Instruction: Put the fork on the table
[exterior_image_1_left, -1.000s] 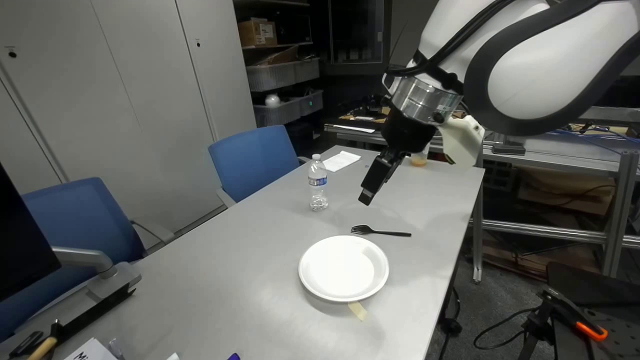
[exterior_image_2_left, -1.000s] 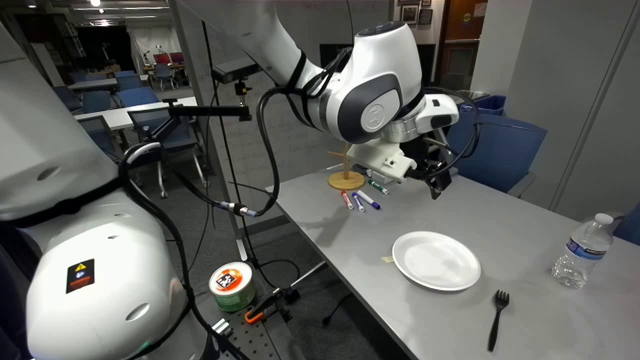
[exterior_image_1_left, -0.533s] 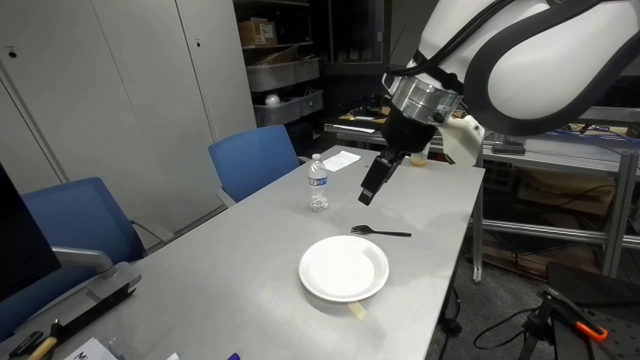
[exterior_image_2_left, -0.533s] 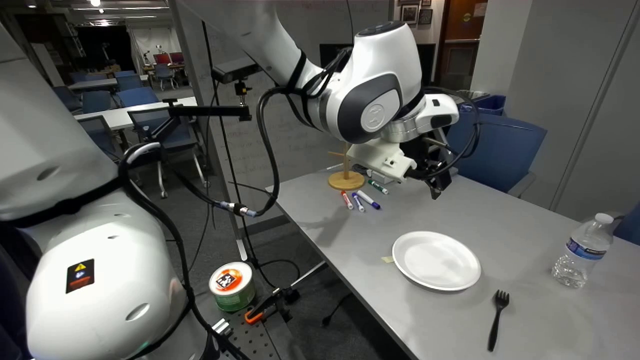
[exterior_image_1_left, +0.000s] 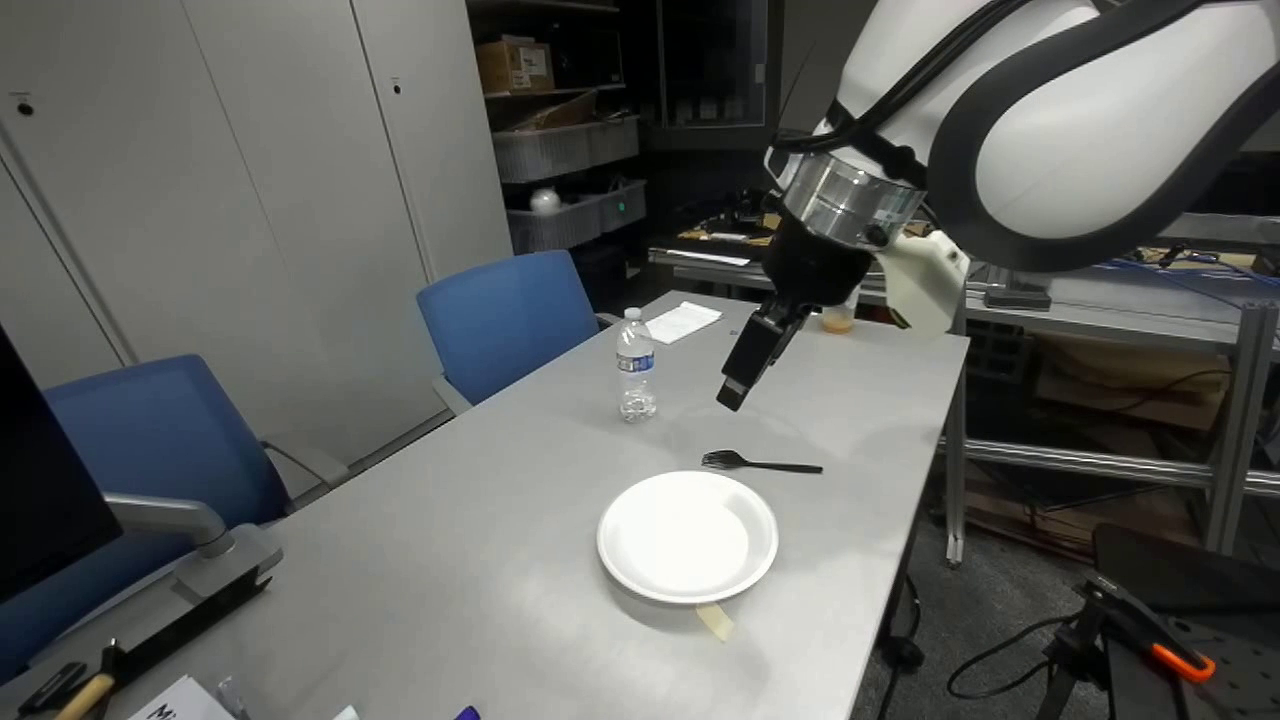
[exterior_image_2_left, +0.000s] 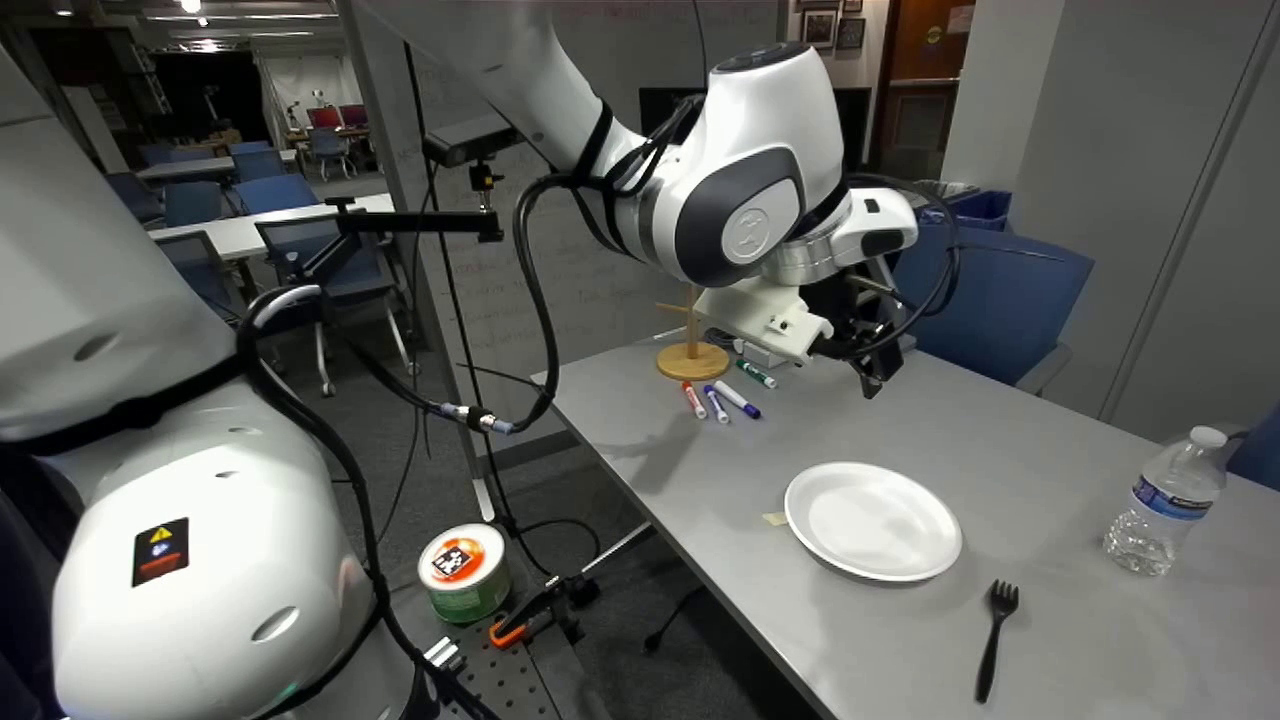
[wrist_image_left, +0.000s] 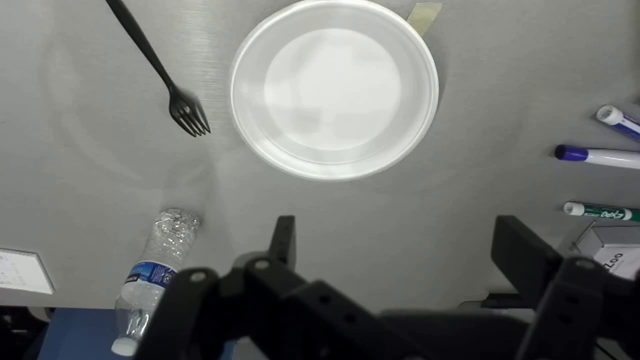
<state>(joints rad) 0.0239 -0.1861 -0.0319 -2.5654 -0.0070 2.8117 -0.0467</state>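
The black fork (wrist_image_left: 164, 75) lies flat on the bench (exterior_image_1_left: 480, 560), beside the white plate (exterior_image_1_left: 688, 538) without touching it, as in a place setting; its position already fits the task. The claw (wrist_image_left: 394, 224) hangs above, spread wide around nothing, probably because the fork needs no holding there.

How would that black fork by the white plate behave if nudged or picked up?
The fork looks like thin plastic, so it is probably light and might flex a little. Lying low on the smooth-looking table, it would likely slide or swivel rather than roll. Being so slender, it might twist when lifted.
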